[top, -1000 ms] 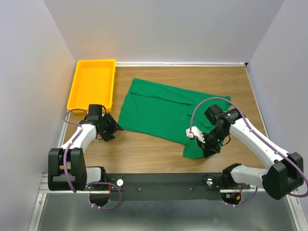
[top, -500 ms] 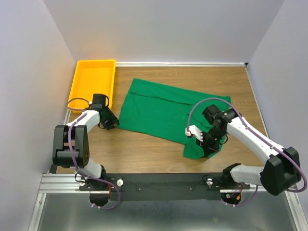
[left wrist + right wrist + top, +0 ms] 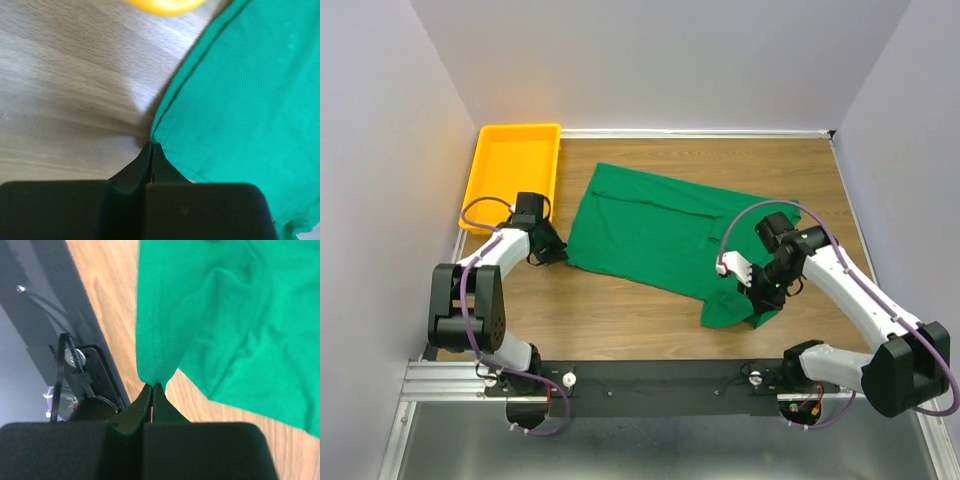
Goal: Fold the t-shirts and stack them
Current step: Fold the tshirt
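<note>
wooden table [image 3: 620, 310], yellow tray [image 3: 520, 128] near green t-shirt [image 3: 650, 230]

left wrist view, yellow tray [image 3: 162, 5] cropped at top, t-shirt [image 3: 250, 90] cropped at right

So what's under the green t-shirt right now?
Only the wooden table shows, all around the green t-shirt. The left gripper pinches its left corner and the right gripper pinches a near edge. Anything beneath the spread fabric is covered and cannot be seen.
</note>
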`<control>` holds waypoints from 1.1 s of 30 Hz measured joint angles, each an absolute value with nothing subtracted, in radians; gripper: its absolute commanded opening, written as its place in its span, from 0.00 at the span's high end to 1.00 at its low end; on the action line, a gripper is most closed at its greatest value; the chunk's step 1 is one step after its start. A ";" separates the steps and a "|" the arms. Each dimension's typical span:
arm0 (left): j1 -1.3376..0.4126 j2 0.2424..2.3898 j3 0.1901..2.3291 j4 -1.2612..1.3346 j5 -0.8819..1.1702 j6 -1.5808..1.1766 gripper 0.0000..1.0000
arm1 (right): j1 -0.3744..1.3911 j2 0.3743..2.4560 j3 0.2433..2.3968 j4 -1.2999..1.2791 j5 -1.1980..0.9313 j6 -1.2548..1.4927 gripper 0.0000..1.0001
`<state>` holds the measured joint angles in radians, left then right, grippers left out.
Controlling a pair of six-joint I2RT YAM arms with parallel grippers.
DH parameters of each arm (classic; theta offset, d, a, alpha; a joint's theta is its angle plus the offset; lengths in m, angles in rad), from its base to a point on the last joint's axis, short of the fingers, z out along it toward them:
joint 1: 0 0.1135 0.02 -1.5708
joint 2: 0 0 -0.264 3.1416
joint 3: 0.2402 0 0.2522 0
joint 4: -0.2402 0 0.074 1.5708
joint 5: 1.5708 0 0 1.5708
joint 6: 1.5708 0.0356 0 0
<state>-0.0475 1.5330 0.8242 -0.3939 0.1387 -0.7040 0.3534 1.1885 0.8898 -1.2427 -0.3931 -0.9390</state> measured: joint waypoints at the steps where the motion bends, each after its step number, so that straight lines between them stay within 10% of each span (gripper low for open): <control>1: -0.047 1.515 0.828 -0.402 0.139 -0.703 1.00 | 0.348 1.185 0.892 -1.243 -0.390 -0.939 1.00; 17: -0.047 1.433 0.921 -0.459 0.140 -0.662 1.00 | 0.327 1.296 0.902 -1.309 -0.408 -1.107 0.99; 27: -0.047 1.459 0.922 -0.459 0.155 -0.632 1.00 | 0.580 1.424 0.904 -1.317 -0.410 -1.140 0.58; 33: -0.047 1.489 0.933 -0.459 0.155 -0.606 1.00 | 0.590 1.487 1.045 -1.297 -0.432 -1.042 0.51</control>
<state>-0.0471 1.4895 0.9325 -0.4591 0.1551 -0.6060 0.5903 1.4868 1.0451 -1.2972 -0.4320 -1.0424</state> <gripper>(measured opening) 0.008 0.456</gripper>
